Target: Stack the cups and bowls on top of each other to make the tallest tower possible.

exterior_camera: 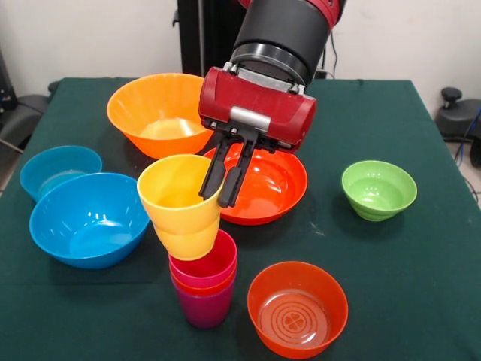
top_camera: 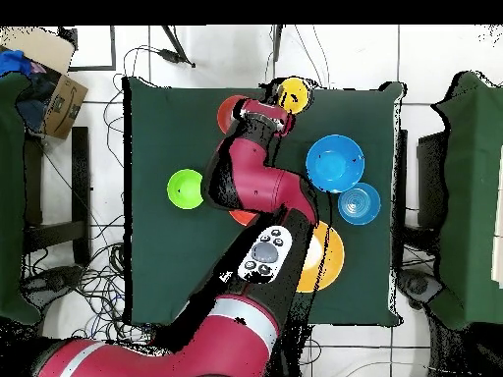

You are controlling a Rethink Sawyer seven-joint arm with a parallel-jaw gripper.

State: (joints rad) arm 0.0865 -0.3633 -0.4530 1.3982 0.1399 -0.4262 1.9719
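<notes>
On the worktop all six bowls sit apart, none stacked: the big orange-yellow bowl, big blue bowl, shallow red bowl, then the small ones. Only the tower is begun (purple, orange, crimson cups nested). The gripper has its fingers pinched on the yellow cup, tilted on top and seemingly not yet seated.

gripper: fingers pinch yellow cup rim | yellow cup: tilted atop tower | small translucent orange bowl: just right of tower, near edge of tabletop
</notes>
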